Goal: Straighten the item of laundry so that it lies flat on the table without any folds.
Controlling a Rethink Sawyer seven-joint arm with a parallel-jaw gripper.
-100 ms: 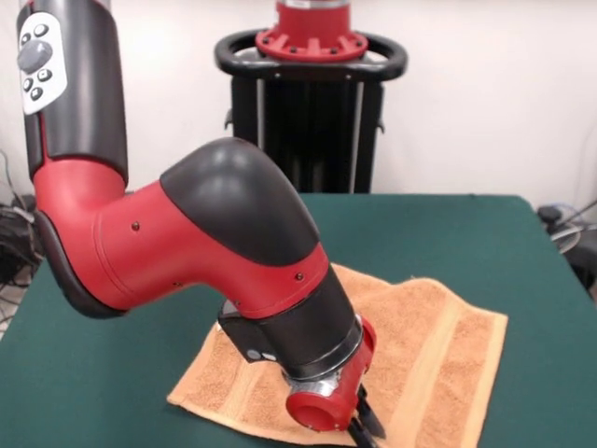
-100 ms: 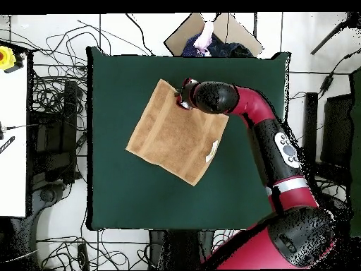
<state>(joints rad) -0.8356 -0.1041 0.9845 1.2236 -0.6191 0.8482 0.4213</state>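
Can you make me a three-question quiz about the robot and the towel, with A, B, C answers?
1. Where is the robot's hand?
A. Over an edge of the towel
B. Over bare table, far from the towel
C. Off the table

2. What colour is the table top?
A. White
B. Dark green
C. Blue

3. How is the towel lying?
A. Rolled into a ball
B. Hanging off the table
C. Spread out, turned at an angle to the table's sides

Answers:
1. A: both views show the hand at the towel's edge.
2. B: green shows all around the towel.
3. C: the overhead view shows it opened out and tilted like a diamond, all of it on the table; the arm hides part of one edge.
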